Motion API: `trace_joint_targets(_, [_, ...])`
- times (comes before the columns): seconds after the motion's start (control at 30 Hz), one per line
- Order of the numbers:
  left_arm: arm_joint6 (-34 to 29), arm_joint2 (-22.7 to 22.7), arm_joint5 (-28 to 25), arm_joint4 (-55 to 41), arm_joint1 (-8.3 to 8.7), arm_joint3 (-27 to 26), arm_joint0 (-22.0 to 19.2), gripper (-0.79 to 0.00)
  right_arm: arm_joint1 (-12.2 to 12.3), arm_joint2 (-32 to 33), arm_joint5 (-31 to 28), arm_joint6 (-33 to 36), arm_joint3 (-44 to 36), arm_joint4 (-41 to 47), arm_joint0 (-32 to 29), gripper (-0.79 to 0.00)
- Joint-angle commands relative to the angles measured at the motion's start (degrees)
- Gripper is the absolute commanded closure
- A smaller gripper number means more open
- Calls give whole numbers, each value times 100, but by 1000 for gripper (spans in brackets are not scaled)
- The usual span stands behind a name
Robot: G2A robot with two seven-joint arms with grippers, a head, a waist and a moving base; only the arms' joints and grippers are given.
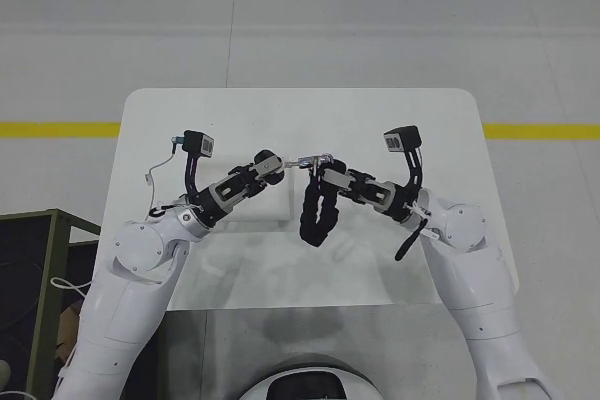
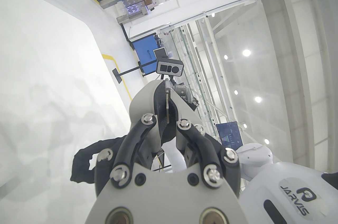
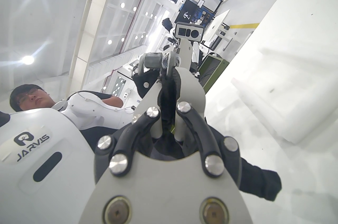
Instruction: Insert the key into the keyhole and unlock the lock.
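Both grippers meet in mid-air above the middle of the white table (image 1: 380, 120). My left gripper (image 1: 273, 170) (image 2: 166, 93) is shut on a flat metal key (image 2: 167, 106) that points at the lock. My right gripper (image 1: 330, 178) (image 3: 169, 77) is shut on the black cable lock (image 1: 317, 215), whose thick loop (image 2: 84, 164) hangs down towards the table. The grey lock cylinder (image 3: 151, 61) (image 2: 181, 90) sticks out past the right fingertips, with a metal ring (image 3: 170, 64) beside it. The key's tip sits at the cylinder (image 1: 308, 160); whether it is inside the keyhole is hidden.
A low white block (image 1: 255, 215) (image 3: 277, 93) lies on the table under the left forearm. A dark green crate (image 1: 30, 260) stands on the floor off the table's left side. A yellow line (image 1: 50, 129) runs across the floor behind the table.
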Motion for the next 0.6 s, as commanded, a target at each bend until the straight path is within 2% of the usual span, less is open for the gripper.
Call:
trace_joint_targets(0.0, [-34,-10,-2,21,-12,4,-4,0,10,-22,2,29,-4,5,26,0])
trace_joint_targets(0.57, [-541,-104,-190,122,-64,35,-50,0,55,-110,313,89,62,296,181,0])
